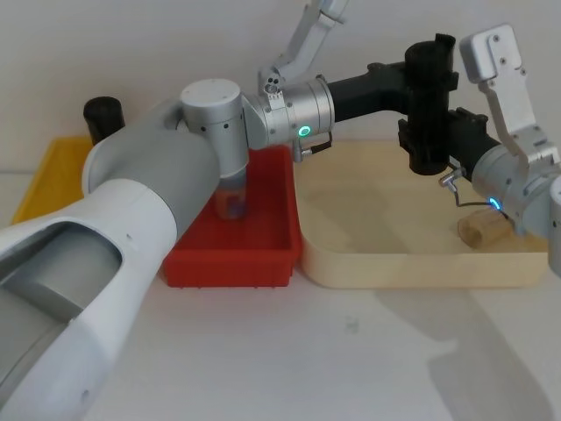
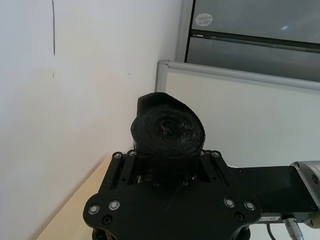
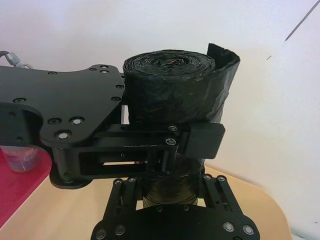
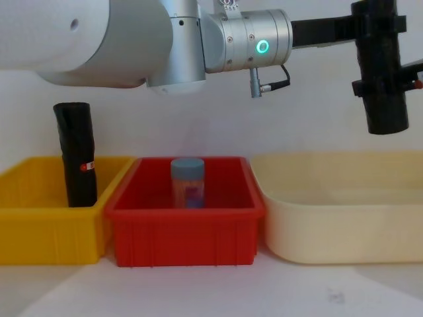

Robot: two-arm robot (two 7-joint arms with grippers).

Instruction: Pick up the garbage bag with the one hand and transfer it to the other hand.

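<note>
The left gripper (image 1: 419, 86) — the one on the green-ringed wrist — reaches across from the left and is clamped on the upper part of the bag (image 1: 429, 105), holding it in the air above the cream tray (image 1: 386, 263). Beneath it on the same roll sits the right gripper (image 1: 438, 140), on the blue-ringed wrist, coming in from the right; its fingers (image 3: 210, 192) flank the lower part of the bag, and they look closed on it, though the contact itself is partly hidden, so I take that as likely rather than certain. The two grips are stacked one above the other along the roll, with a clear stretch of bare roll between them. The bag stands upright, its long axis vertical, its coiled top end (image 3: 170, 60) pointing up past the left gripper and its lower end (image 4: 386, 122) hanging free well above the tray. So the handover turns on the vertical stacking — the left gripper would need to open and draw back sideways to its own side, leaving the roll upright in the right gripper. A second black roll (image 4: 76, 155) with a red label stands in the yellow bin (image 4: 46, 228), well apart.
</note>
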